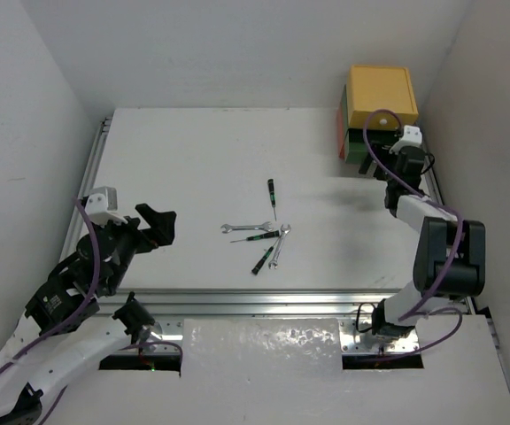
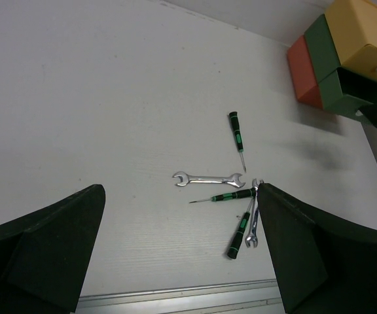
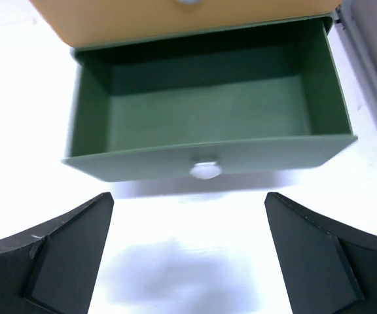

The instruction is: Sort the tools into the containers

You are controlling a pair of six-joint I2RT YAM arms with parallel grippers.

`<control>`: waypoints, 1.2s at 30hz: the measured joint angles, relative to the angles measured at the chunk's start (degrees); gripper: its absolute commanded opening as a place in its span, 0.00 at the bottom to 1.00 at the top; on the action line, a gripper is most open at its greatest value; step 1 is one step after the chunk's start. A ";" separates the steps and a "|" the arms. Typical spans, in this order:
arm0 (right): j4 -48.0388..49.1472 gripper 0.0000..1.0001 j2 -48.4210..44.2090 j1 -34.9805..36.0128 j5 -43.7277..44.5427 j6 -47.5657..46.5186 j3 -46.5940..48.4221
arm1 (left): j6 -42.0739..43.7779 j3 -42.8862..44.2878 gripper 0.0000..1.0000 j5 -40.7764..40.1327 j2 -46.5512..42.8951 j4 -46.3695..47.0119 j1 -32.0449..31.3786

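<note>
Three thin black-green screwdrivers (image 1: 271,190) (image 1: 259,236) (image 1: 262,260) and two small silver wrenches (image 1: 244,227) (image 1: 279,246) lie loose at mid-table. In the left wrist view they are the screwdrivers (image 2: 235,131) and wrenches (image 2: 208,178). My left gripper (image 1: 165,228) (image 2: 180,188) hangs open left of them, holding nothing. At the far right stand the containers: yellow drawer (image 1: 381,96), green drawer (image 3: 208,118) pulled out and empty, orange-red drawer (image 2: 304,65). My right gripper (image 1: 377,152) (image 3: 188,196) is open just in front of the green drawer's white knob (image 3: 205,171), not touching it.
White walls close in the table on the left, back and right. An aluminium rail (image 1: 264,299) runs along the near edge and another down the left side (image 1: 91,168). The drawer stack sits against the back right corner.
</note>
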 measured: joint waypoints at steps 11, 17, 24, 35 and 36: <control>-13.44 0.92 -13.88 20.17 4.96 10.23 -5.42 | -0.17 0.00 1.00 -0.63 0.07 -0.09 0.00; -26.62 0.74 -5.90 35.87 -3.48 1.01 7.93 | -0.74 0.00 1.00 -2.23 0.07 -0.66 0.02; -40.19 0.62 13.44 41.92 4.00 0.79 28.17 | -1.60 0.00 1.00 -3.41 0.13 -1.01 0.02; -49.99 0.51 31.47 41.77 10.05 5.70 40.44 | -1.81 0.00 1.00 -3.74 1.97 -1.40 0.02; -50.27 0.48 31.87 41.51 10.51 5.88 41.42 | -1.81 0.00 1.00 -3.76 1.95 -1.42 0.02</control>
